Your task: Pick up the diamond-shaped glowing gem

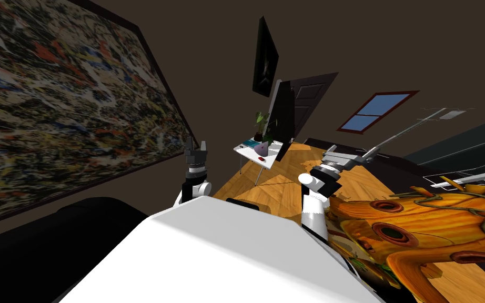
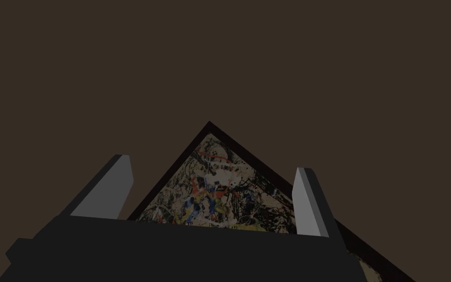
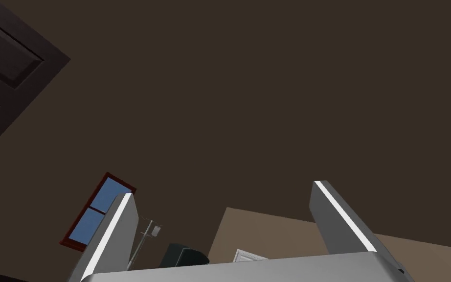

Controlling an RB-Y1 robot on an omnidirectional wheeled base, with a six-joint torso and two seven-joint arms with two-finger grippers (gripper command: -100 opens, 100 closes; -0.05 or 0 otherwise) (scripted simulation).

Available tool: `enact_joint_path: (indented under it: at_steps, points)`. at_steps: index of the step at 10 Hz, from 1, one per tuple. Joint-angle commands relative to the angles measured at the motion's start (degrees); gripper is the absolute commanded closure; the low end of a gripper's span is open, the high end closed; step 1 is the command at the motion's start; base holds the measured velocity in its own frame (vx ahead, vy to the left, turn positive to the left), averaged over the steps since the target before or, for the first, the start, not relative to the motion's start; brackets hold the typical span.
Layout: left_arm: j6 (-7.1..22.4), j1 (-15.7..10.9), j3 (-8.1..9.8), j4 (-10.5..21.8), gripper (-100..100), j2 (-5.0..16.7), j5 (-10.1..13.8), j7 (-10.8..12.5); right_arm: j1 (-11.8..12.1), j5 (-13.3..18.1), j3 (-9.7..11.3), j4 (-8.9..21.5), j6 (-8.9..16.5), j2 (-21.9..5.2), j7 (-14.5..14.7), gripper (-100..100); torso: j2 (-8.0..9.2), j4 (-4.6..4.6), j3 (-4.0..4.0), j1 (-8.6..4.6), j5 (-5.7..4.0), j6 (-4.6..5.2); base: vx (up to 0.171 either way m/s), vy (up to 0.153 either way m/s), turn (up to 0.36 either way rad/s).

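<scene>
Far ahead, the purple gem (image 1: 261, 149) sits on a small white table (image 1: 251, 156), well apart from both arms. Left gripper (image 2: 213, 163) and right gripper (image 3: 223, 188) are wide open, holding nothing.

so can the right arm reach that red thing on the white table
probably not: the red thing sits far off on the white table, well beyond the right arm's open fingers
</scene>
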Motion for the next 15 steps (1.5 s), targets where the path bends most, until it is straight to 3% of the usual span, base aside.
enact_joint_path:
  at_steps: [1, 2, 3, 4, 5, 6, 7, 8, 9, 10, 11, 12, 13, 14, 15]
  points:
    - [0.0, 0.0, 0.00, 0.0, 0, 0.0, 0.0, 0.0, -2.9, -2.9, -2.9, 2.9, -1.1, -0.5, -0.8, -100, 0.00, 0.00, 0.00, 0.00, 0.00, 0.00, -0.031, 0.069, 0.012]
    - [0.0, 0.0, 0.00, 0.0, 0, 0.0, 0.0, 0.0, -4.2, -3.8, -2.9, 4.4, -1.1, -0.5, -0.8, -100, 0.03, 0.00, 0.01, 0.04, 0.00, 0.00, -0.040, 0.077, -0.004]
    - [0.0, 0.0, 0.00, 0.0, 0, 0.0, 0.0, 0.0, -6.2, -6.0, -5.6, 5.9, -1.6, -0.8, -1.3, -100, 0.05, 0.01, 0.03, 0.06, 0.01, 0.00, -0.037, 0.104, -0.002]
    - [0.0, 0.0, 0.00, 0.0, 0, 0.0, 0.0, 0.0, -7.8, -7.3, -5.7, 7.9, -1.6, -0.8, -1.3, -100, 0.05, 0.01, 0.03, 0.16, 0.02, 0.00, -0.025, 0.093, -0.009]
    - [0.0, 0.0, 0.00, 0.0, 0, 0.0, 0.0, 0.0, -9.8, -9.2, -8.2, 9.6, -2.1, -1.0, -1.7, -100, 0.02, 0.00, 0.01, 0.14, 0.03, 0.00, -0.037, 0.111, -0.008]
    - [0.0, 0.0, 0.00, 0.0, 0, 0.0, 0.0, 0.0, -11.3, -10.9, -8.5, 11.2, -2.1, -1.0, -1.7, -100, 0.05, 0.01, 0.03, 0.19, 0.03, 0.01, -0.031, 0.086, -0.017]
    - [0.0, 0.0, 0.00, 0.0, 0, 0.0, 0.0, 0.0, -12.9, -12.8, -11.0, 12.6, -2.5, -1.2, -2.1, -100, 0.04, 0.01, 0.02, 0.12, 0.03, -0.01, -0.037, 0.107, -0.011]
    - [0.0, 0.0, 0.00, 0.0, 0, 0.0, 0.0, 0.0, -14.4, -14.4, -11.4, 14.6, -2.5, -1.2, -2.1, -100, 0.06, 0.01, 0.03, 0.18, 0.02, 0.01, -0.024, 0.090, -0.024]
    - [0.0, 0.0, 0.00, 0.0, 0, 0.0, 0.0, 0.0, -14.9, -14.4, -11.4, 14.8, -2.5, -1.2, -2.1, -100, 0.02, 0.01, 0.01, 0.14, 0.03, 0.00, 0.000, 0.033, 0.000]
    - [0.0, 0.0, 0.00, 0.0, 0, 0.0, 0.0, 0.0, -17.1, -17.1, -14.2, 16.8, -2.8, -1.4, -2.4, -100, -0.05, -0.01, -0.03, -0.04, -0.01, 0.00, 0.001, 0.063, -0.019]
    - [0.0, 0.0, 0.00, 0.0, 0, 0.0, 0.0, 0.0, -18.4, -17.9, -14.2, 18.3, -2.8, -1.4, -2.4, -100, -0.08, -0.02, -0.05, 0.00, -0.01, 0.02, -0.006, 0.072, -0.028]
    - [0.0, 0.0, 0.00, 0.0, 0, 0.0, 0.0, 0.0, -20.1, -20.1, -16.8, 20.1, -3.0, -1.5, -2.6, -100, -0.07, -0.02, -0.04, 0.04, 0.00, 0.00, -0.007, 0.101, -0.035]
    - [0.0, 0.0, 0.00, 0.0, 0, 0.0, 0.0, 0.0, -21.8, -21.4, -17.1, 21.6, -3.0, -1.5, -2.6, -100, -0.07, -0.02, -0.04, 0.15, 0.02, 0.01, -0.006, 0.086, -0.026]
    - [0.0, 0.0, 0.00, 0.0, 0, 0.0, 0.0, 0.0, -23.7, -23.4, -19.5, 23.5, -3.1, -1.6, -2.8, -100, -0.07, -0.02, -0.05, 0.11, 0.02, -0.01, 0.002, 0.093, -0.037]
    - [0.0, 0.0, 0.00, 0.0, 0, 0.0, 0.0, 0.0, -25.0, -24.8, -19.9, 25.2, -3.1, -1.6, -2.8, -100, -0.10, -0.03, -0.06, 0.13, 0.02, 0.01, -0.002, 0.090, -0.036]
